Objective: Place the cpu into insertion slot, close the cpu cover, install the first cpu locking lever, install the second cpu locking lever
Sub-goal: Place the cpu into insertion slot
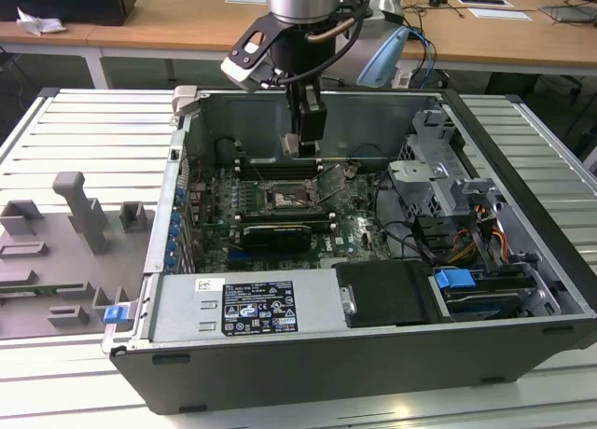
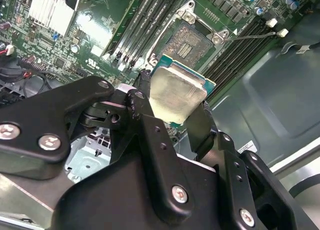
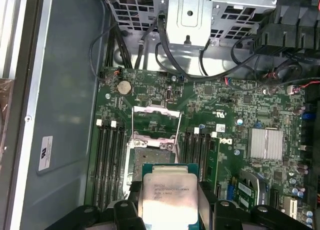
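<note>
The claw is closed on the cpu. One black finger presses each of two opposite edges, so the pale metal top faces the wrist cameras and the underside faces the board. Gripping by the edges likely leaves the contact face untouched and the chip level enough to seat. In the exterior view the claw hangs inside the open computer case, with the cpu at its tip, well above the motherboard and apart from it. The insertion slot lies just beyond the fingertips and below them, bare and unfilled, so the chip is not yet placed. Past the slot, on the side away from the claw, the cpu cover stands flipped back on its hinge, which leaves the way down clear. In the second wrist view a thin locking lever juts out to one side of the insertion slot, apparently unlatched so that the cover can stand open. Rows of memory slots flank the socket on both sides of the claw's line, so there is little room for sideways drift.
</note>
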Motion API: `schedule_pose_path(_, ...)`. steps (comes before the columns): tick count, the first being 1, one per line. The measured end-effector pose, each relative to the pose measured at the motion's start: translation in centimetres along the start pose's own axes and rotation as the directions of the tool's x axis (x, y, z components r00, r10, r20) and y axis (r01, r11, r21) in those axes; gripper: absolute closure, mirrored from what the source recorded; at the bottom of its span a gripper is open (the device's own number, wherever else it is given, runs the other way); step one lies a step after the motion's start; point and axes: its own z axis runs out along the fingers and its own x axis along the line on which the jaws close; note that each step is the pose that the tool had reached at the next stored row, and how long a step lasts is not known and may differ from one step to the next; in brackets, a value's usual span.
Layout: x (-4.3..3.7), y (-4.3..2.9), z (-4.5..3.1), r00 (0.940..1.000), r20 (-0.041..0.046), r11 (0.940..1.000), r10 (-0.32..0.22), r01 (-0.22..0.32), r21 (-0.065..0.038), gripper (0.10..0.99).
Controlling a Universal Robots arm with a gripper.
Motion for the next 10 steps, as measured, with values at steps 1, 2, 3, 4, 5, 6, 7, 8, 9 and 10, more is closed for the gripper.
schedule_pose_path(1,0.00,-0.01,0.10,1.0000,0.0001,1.0000,0.000,0.000,0.000,0.557)
schedule_pose_path(2,0.00,-0.02,0.20,1.0000,0.0000,1.0000,0.000,0.000,0.000,0.557)
schedule_pose_path(3,0.00,-0.02,0.25,1.0000,0.0001,1.0000,0.000,0.000,0.000,0.557)
schedule_pose_path(4,0.00,-0.03,0.30,1.0000,0.0000,1.0000,0.000,0.000,0.000,0.557)
schedule_pose_path(5,-0.01,-0.03,0.38,1.0000,0.0001,1.0000,0.000,0.000,0.000,0.557)
schedule_pose_path(6,-0.01,-0.04,0.42,1.0000,0.0001,1.0000,0.000,0.000,0.000,0.557)
schedule_pose_path(7,-0.01,-0.04,0.47,1.0000,0.0000,1.0000,0.000,0.000,0.000,0.557)
schedule_pose_path(8,-0.01,-0.05,0.55,1.0000,0.0001,1.0000,0.000,0.000,0.000,0.557)
schedule_pose_path(9,-0.01,-0.05,0.61,1.0000,0.0000,1.0000,0.001,-0.001,0.000,0.557)
schedule_pose_path(10,-0.01,-0.06,0.69,1.0000,0.0001,1.0000,0.001,-0.001,0.000,0.557)
